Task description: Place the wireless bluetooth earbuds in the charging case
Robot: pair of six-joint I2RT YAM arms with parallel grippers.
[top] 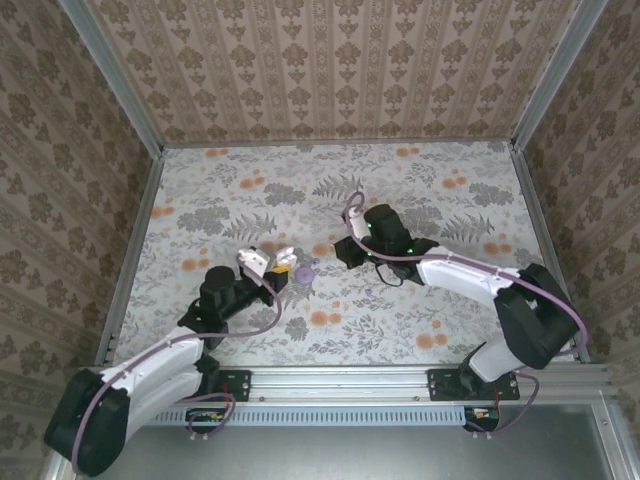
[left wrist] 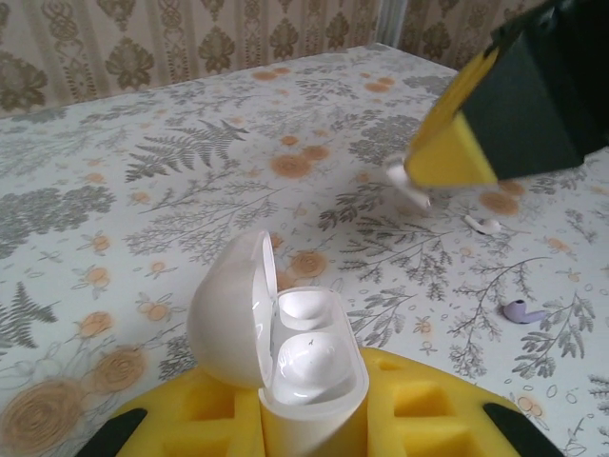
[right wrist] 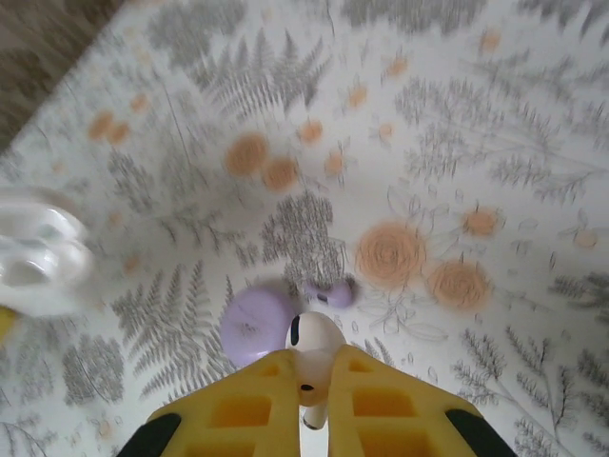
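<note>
My left gripper (left wrist: 309,405) is shut on the white charging case (left wrist: 309,367), which stands upright between the yellow fingers with its lid swung open to the left. In the top view the case (top: 254,260) sits at the left gripper's tip, left of centre. My right gripper (right wrist: 314,381) is shut on a white earbud (right wrist: 316,354), bud end forward and stem between the pads. From the left wrist that earbud (left wrist: 403,179) hangs under the right gripper's yellow finger (left wrist: 455,143), beyond and to the right of the case. A second white earbud (left wrist: 483,226) lies on the table.
A purple case (right wrist: 255,324) and a purple earbud (right wrist: 331,292) lie on the floral table (top: 440,310) just under the right gripper (top: 336,256); the purple earbud (left wrist: 521,311) lies right of the white case. Patterned walls with metal posts enclose the table.
</note>
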